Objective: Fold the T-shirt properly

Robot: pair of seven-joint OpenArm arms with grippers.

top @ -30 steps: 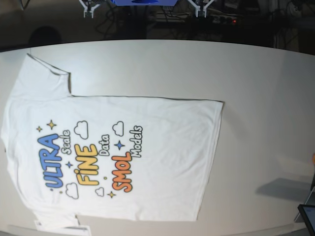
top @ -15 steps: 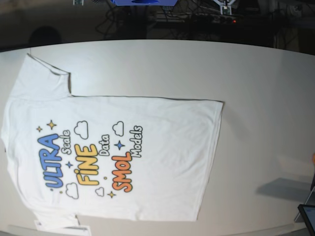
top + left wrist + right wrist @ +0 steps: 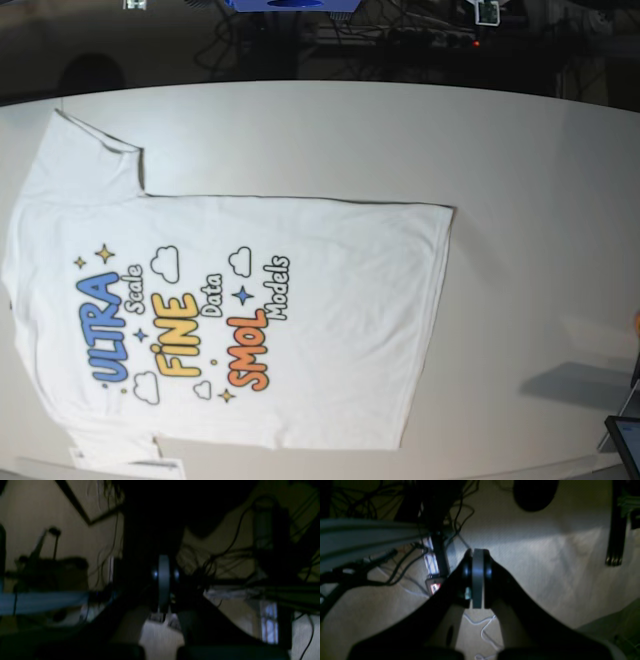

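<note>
- White T-shirt (image 3: pixel 330 320) lies flat, unfolded, print up, on left and middle of table (image 3: pixel 540 240) in base view; hem toward view's right.
- Dark screen corner (image 3: pixel 627 445) at table's lower right.
- Left gripper (image 3: pixel 163 607): closed, nothing held, over dim floor clutter.
- Right gripper (image 3: pixel 477 605): closed, nothing held; cables (image 3: pixel 405 562) below.
- Both grippers off the table, well apart from shirt.

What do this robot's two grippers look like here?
The left gripper and right gripper look alike: dark, nearly black, tapering shapes, each with a narrow pale grey strip down the middle. In the base view, only small whitish pieces with greenish patches show at the top edge. The dimness hides finer markings, and I can't tell which cables, if any, belong to the arms.
</note>
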